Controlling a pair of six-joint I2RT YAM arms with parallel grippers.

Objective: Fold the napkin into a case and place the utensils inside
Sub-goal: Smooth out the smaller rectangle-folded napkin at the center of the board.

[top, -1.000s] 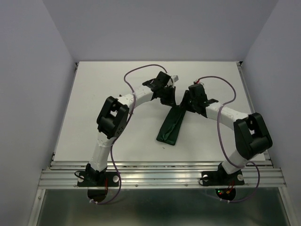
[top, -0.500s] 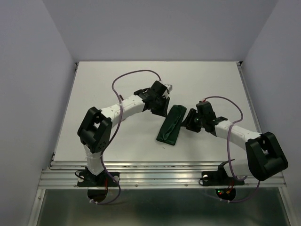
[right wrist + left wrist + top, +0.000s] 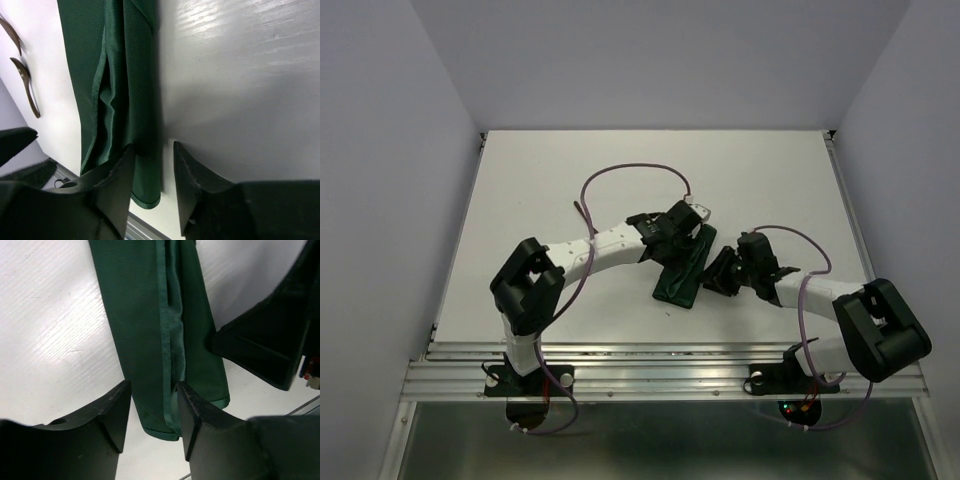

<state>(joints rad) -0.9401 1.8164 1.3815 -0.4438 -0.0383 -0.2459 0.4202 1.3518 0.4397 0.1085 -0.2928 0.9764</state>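
We are seeing the napkin (image 3: 678,278) lying folded into a narrow strip near the middle of the worktop (image 3: 770,180), running from 1 o'clock to 7 o'clock, with the utensils (image 3: 29,92) lying bare at its 10 o'clock, well apart from it. The left jaws are standing apart, straddling the strip's hemmed fold without pinching it; the right jaws are likewise standing apart over the strip's 3 o'clock edge. We are judging the case as nearly formed, so we are advising pinning one edge flat while lifting only the top layer, keeping the folds from unrolling as the pocket opens. We are finding no brand, label or writing that can be read.
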